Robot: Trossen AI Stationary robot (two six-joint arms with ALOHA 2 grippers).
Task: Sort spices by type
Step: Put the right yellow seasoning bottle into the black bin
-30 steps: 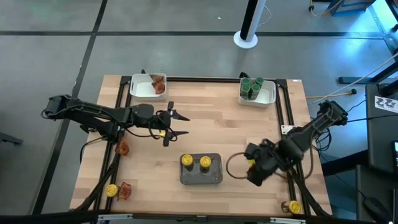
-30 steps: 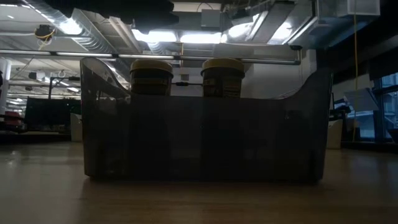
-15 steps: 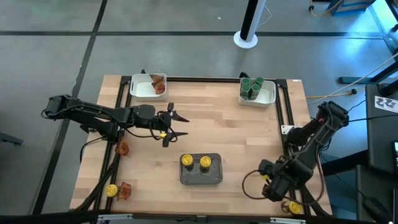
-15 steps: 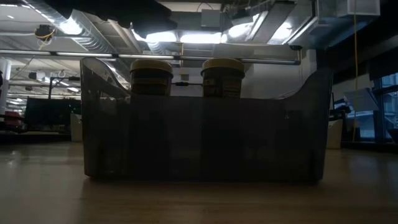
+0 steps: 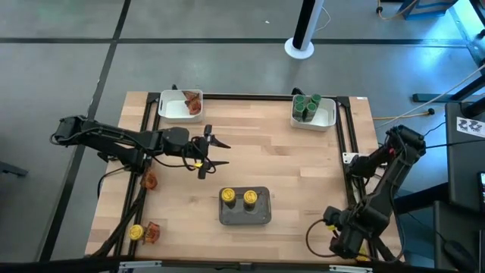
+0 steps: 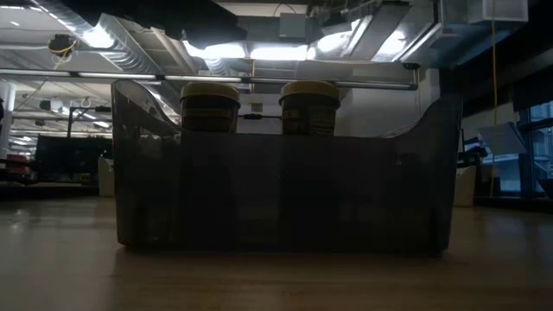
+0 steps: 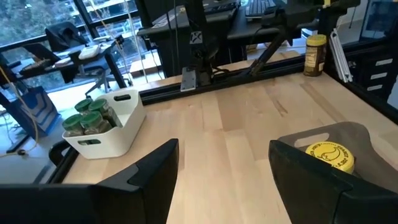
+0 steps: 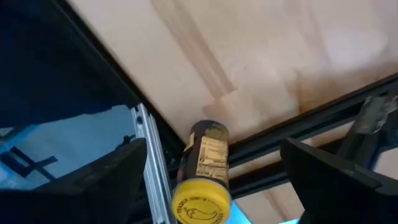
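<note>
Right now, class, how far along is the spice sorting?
Done: two yellow-lidded jars in the grey tray, green-lidded jars and one packet in white trays. Under way: the open right gripper heading for a yellow jar. Left: corner jar and packets. Left gripper waits, open.

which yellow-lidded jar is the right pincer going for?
The yellow-lidded jar at the table's front right corner, directly ahead of the open right pincer; the others sit in the grey tray or front left.
</note>
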